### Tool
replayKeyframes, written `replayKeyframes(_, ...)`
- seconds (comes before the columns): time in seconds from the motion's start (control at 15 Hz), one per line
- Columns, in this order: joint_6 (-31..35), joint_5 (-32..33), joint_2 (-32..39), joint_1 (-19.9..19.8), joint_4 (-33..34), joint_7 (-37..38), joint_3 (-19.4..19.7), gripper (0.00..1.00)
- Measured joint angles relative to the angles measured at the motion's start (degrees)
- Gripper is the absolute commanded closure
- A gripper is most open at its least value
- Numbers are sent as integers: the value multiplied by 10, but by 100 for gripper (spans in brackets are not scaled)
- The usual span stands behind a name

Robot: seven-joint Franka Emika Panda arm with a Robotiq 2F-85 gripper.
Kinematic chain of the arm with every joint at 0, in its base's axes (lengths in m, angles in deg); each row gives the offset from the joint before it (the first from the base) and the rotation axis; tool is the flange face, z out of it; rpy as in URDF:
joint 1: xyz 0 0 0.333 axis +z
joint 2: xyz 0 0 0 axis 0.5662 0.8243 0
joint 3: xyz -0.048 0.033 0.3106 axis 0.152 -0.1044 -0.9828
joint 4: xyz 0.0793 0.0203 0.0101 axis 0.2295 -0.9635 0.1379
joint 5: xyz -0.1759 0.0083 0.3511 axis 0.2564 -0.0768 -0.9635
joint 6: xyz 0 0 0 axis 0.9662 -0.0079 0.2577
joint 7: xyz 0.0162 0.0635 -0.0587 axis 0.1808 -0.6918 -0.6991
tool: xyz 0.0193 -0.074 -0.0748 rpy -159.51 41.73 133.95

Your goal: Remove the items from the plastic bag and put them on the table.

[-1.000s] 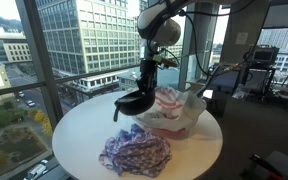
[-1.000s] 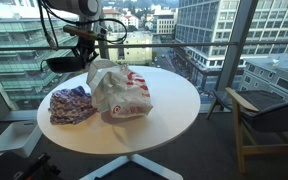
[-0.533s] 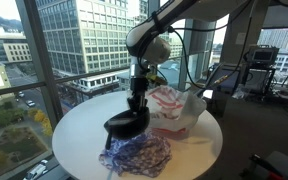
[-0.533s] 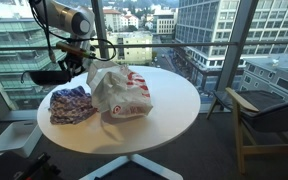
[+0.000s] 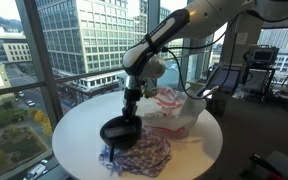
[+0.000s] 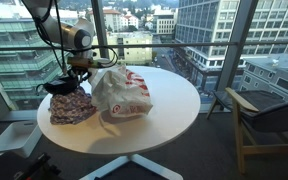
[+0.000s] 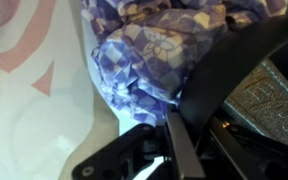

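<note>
My gripper (image 5: 131, 101) is shut on the rim of a black pan (image 5: 119, 131) and holds it low over a purple patterned cloth (image 5: 139, 155) on the round white table (image 5: 79, 130). The white plastic bag with red print (image 5: 174, 110) lies just beside them. In the other exterior view the gripper (image 6: 78, 70) holds the pan (image 6: 61, 87) above the cloth (image 6: 72, 106), next to the bag (image 6: 122, 92). In the wrist view the gripper (image 7: 179, 138) clamps the thin rim, with the pan (image 7: 239, 60) over the cloth (image 7: 149, 45) and the bag (image 7: 19, 60) beside it.
The table's bare top (image 6: 179, 110) stretches away from the bag to its rim. Floor-to-ceiling windows (image 5: 44, 50) stand close behind the table. A chair (image 6: 269, 110) stands off to one side.
My gripper has carried the black pan away from the bag and down, from well above the table to just over the purple cloth.
</note>
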Motion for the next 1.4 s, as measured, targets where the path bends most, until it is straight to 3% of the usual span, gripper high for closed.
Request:
replayKeyframes(0.4, 141, 48, 49, -2, 0, -60, -4, 98)
replayKeyframes(0.47, 161, 58, 58, -2, 1, -65, -4, 89)
replayKeyframes(0.53, 176, 66, 66, -3, 3, -68, -5, 67)
replayKeyframes(0.73, 193, 79, 78, -9, 8, -74, -11, 57)
replayKeyframes(1.2, 186, 97, 40, -18, -13, -74, -28, 4)
replayKeyframes(1.4, 140, 75, -2, -45, -34, -75, -47, 0)
